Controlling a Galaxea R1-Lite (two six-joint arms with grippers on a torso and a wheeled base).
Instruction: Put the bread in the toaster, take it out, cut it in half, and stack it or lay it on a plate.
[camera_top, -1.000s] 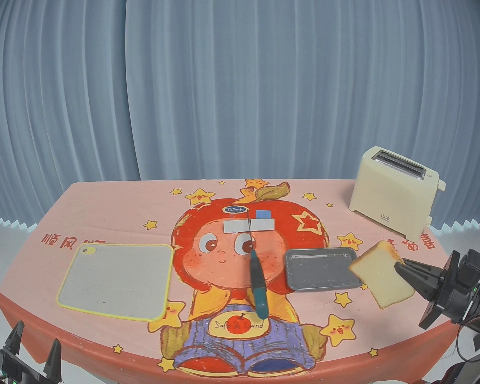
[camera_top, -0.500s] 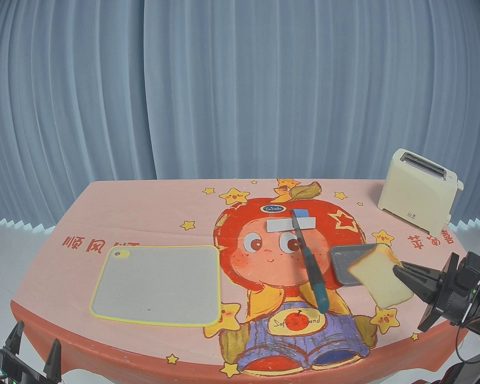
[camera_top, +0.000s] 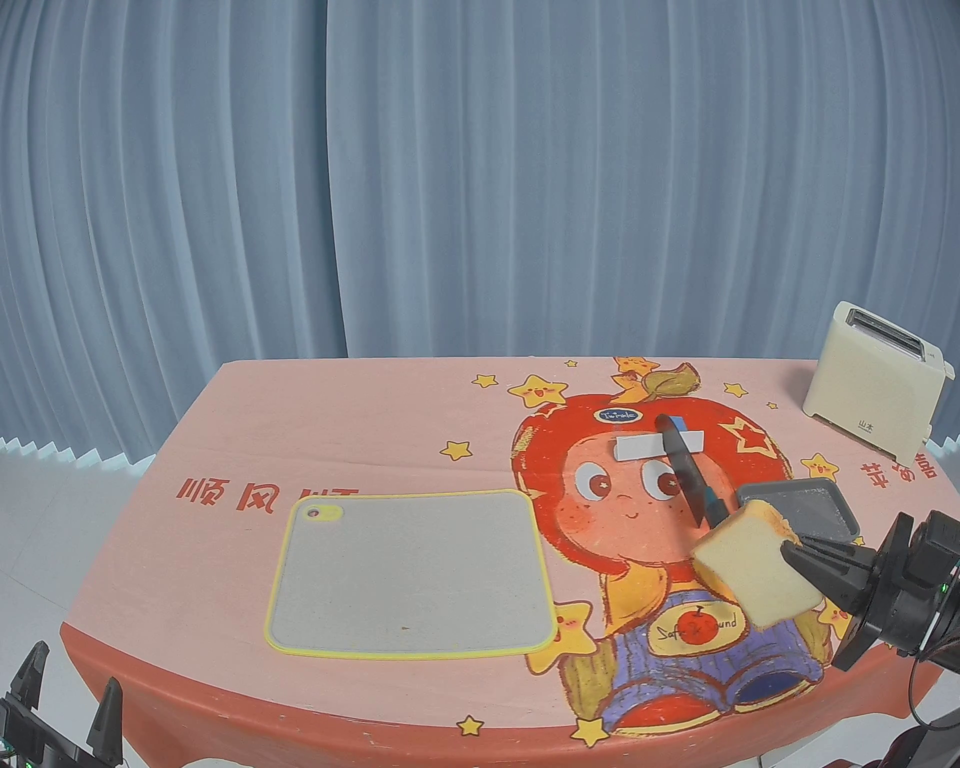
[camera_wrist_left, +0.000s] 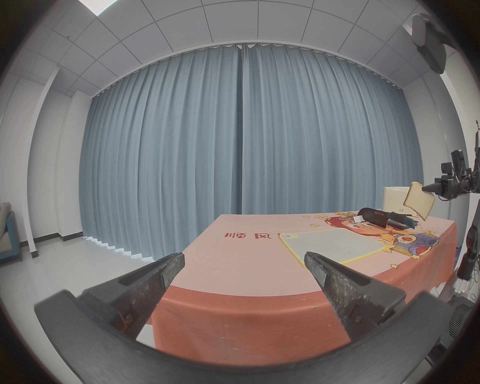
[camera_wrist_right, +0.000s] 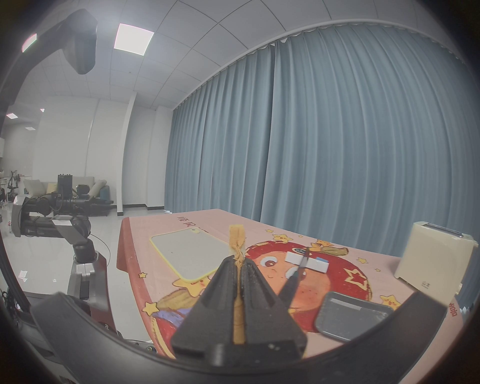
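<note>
This looks like an office-type room set up as a test lab rather than a real kitchen. It has a grid ceiling (camera_wrist_left: 240, 20) of pale tiles with flat panel lights (camera_wrist_right: 133, 39), a bare glossy floor (camera_wrist_left: 55, 265), and blue-grey curtains (camera_top: 480, 180) running wall to wall behind a table (camera_top: 330, 420). The table wears a cartoon cloth, with a toaster (camera_top: 878, 382) at its far right corner and a cutting board (camera_top: 410, 570) near its front edge, and what seems to be a sofa (camera_wrist_right: 97, 194) stands by the far wall.
</note>
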